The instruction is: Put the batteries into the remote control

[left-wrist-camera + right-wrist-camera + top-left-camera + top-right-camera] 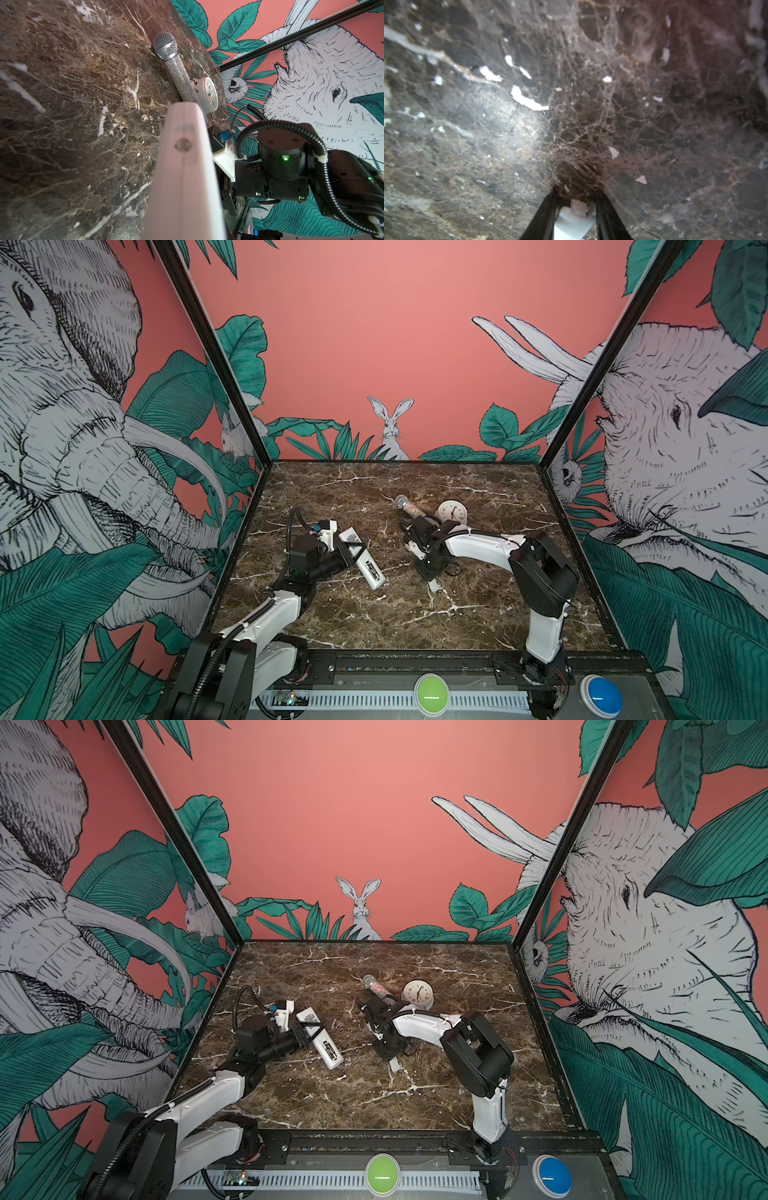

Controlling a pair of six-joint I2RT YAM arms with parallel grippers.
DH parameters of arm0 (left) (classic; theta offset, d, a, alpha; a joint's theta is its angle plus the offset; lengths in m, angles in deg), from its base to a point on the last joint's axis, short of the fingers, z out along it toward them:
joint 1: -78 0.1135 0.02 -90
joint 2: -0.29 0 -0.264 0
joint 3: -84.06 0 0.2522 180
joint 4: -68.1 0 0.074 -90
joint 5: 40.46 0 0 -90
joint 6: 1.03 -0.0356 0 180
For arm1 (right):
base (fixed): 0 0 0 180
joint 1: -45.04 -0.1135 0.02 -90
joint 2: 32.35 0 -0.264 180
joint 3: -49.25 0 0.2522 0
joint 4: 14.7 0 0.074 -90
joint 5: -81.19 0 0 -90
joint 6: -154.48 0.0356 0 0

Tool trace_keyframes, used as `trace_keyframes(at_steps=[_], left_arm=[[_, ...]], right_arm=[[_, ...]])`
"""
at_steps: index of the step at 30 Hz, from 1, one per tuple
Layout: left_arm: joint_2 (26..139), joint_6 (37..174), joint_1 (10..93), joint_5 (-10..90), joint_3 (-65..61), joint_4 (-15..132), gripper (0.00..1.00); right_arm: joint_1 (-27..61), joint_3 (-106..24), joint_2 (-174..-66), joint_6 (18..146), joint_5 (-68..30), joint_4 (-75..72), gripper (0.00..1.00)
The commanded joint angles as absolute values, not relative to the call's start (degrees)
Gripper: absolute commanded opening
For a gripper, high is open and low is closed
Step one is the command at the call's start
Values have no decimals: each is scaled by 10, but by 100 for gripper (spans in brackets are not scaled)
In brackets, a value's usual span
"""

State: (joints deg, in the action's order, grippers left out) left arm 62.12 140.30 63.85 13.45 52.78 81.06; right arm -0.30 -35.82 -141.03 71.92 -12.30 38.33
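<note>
Left-centre of table: remote control lies slantwise, left jaws clamped across it nearer the far end (label and dark recess face up in both top views). Further right, right jaws low at table, narrow, pinching small white flat piece. Glitter microphone and clock behind.

My left jaws hide part of the remote control. The white piece between my right jaws is blurry and cut off.
</note>
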Motion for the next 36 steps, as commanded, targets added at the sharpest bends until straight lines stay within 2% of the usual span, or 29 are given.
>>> trace_keyframes(at_steps=[1,14,16,19,21,36], left_arm=[[619,1399,641,127,532,835,0],[623,1396,641,128,531,839,0],[622,1396,641,128,532,839,0],[620,1396,642,128,533,840,0],[618,1396,641,128,533,838,0],[627,1394,641,126,526,844,0]], right_arm=[[-16,-356,-1416,716,-133,385,35],[-27,-352,-1404,703,-133,370,36],[-27,-353,-1407,705,-134,373,39],[-28,-353,-1404,713,-130,376,50],[-28,-352,-1403,718,-127,380,53],[-28,-326,-1376,768,-107,406,51]])
